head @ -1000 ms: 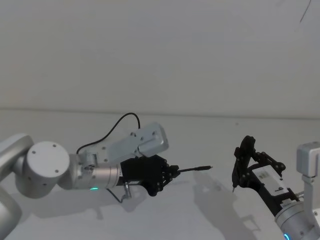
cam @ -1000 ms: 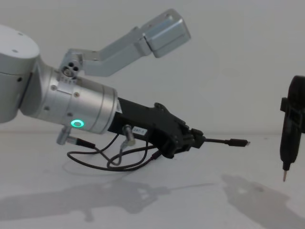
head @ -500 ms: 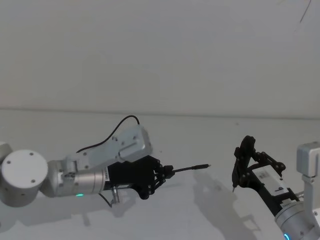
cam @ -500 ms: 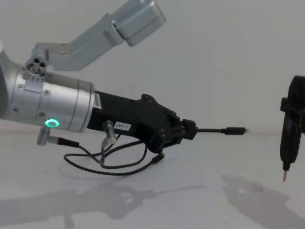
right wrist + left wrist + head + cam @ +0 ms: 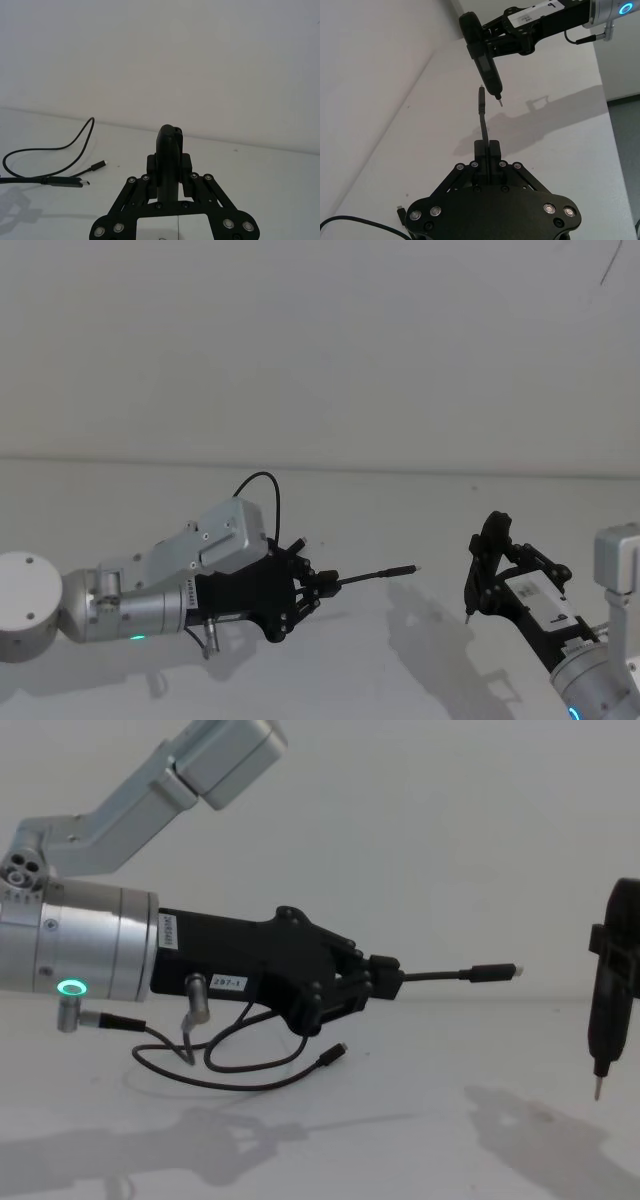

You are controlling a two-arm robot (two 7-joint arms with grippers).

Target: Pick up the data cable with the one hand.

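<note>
Black data cable (image 5: 440,977) with a silver plug tip (image 5: 510,969); black left tool (image 5: 385,982), white label (image 5: 228,982), silver cylinder (image 5: 95,955), green ring light (image 5: 70,988); right tool (image 5: 492,570) and pen (image 5: 610,990) black, blue ring light (image 5: 624,8); bench (image 5: 420,1140) white

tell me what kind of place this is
Likely a robotics lab or test bench: a bare white table against a plain white wall, where the left gripper is shut on the data cable and the right gripper holds a pen-like tool.
</note>
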